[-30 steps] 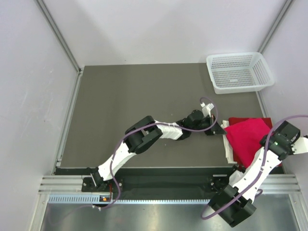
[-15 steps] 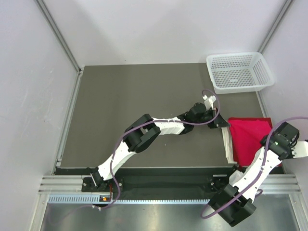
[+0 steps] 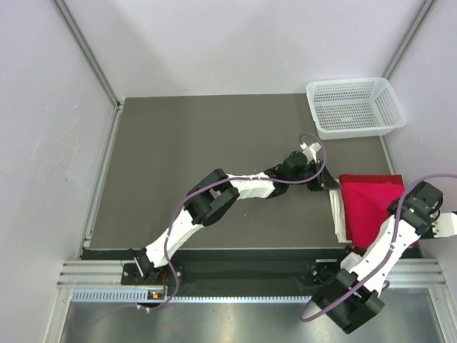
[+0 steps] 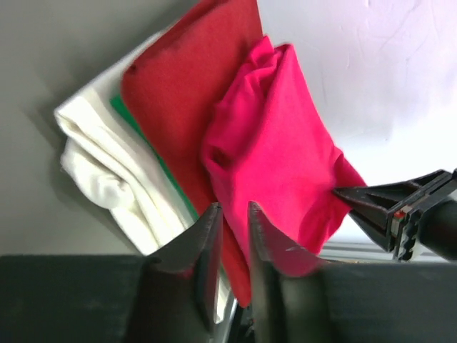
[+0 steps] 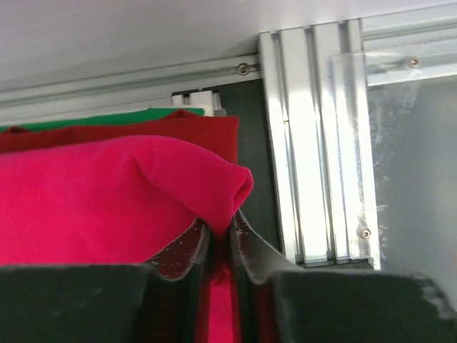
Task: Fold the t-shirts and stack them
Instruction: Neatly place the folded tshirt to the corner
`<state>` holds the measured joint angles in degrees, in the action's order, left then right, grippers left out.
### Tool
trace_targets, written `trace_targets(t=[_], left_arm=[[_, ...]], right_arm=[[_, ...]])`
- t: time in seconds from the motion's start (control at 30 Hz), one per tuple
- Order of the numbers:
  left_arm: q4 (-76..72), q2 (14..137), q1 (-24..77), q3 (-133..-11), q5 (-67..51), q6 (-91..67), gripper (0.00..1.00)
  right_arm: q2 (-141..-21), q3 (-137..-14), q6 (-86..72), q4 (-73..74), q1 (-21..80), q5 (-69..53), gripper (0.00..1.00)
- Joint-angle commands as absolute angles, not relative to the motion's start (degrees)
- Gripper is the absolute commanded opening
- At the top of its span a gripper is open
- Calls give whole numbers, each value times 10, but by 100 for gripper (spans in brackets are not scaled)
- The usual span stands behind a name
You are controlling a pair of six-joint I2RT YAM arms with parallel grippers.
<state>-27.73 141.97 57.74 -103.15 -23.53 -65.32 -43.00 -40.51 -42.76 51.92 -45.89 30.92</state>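
Observation:
A bright red t-shirt [image 3: 371, 204] lies folded on top of a stack at the table's right edge. It also shows in the left wrist view [image 4: 278, 143] and the right wrist view [image 5: 107, 193]. Under it lie a darker red t-shirt [image 4: 193, 86], a green layer [image 4: 153, 153] and a white cloth [image 4: 107, 164]. My left gripper [image 3: 327, 183] is at the stack's left side, its jaws [image 4: 234, 207] slightly open and empty. My right gripper [image 3: 397, 211] is shut on a fold of the bright red t-shirt [image 5: 230, 225] at the stack's near right corner.
A white mesh basket [image 3: 355, 107] stands at the table's back right corner. An aluminium frame rail [image 5: 314, 143] runs just beside the stack, and the right wall is close to it. The left arm stretches across the table's middle.
The bright red t-shirt was spread and raised toward the left; it now lies narrower on the stack. My left gripper moved slightly back. The right gripper shifted slightly.

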Motion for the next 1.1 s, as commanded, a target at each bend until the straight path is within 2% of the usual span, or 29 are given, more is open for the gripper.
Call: trace_targets(t=[0.0,0.07,0.1,0.13,0.2,0.27,0.37,0.5,0.63,0.8,1.07], left_arm=[[-273,1432,559,-1066,-245,-653,32],[-253,1424,557,-1074,-256,-636,44],[-226,1418,555,-1076,-261,-628,46],[-208,1411,552,-1076,-263,-609,52],[-168,1386,546,-1067,-260,-590,56],[-123,1356,535,-1043,-255,-570,57],[-126,1305,522,-972,-254,-557,57],[-143,1260,520,-916,-286,-523,57],[-147,1198,520,-843,-307,-499,56],[-105,1108,515,-767,-272,-449,56],[-58,968,515,-651,-218,-403,56]], right_arm=[[-440,-432,-449,526,-471,381,18],[-444,-434,-451,531,-482,383,37],[-446,-441,-453,537,-483,383,43],[-444,-443,-451,540,-485,382,44],[-434,-453,-446,545,-484,374,48],[-424,-464,-440,548,-484,366,52],[-415,-483,-374,500,-483,274,48],[-463,-491,-353,468,-483,141,45],[-500,-478,-358,438,-478,102,44],[-548,-465,-390,396,-475,67,39],[-613,-436,-421,285,-461,55,38]])
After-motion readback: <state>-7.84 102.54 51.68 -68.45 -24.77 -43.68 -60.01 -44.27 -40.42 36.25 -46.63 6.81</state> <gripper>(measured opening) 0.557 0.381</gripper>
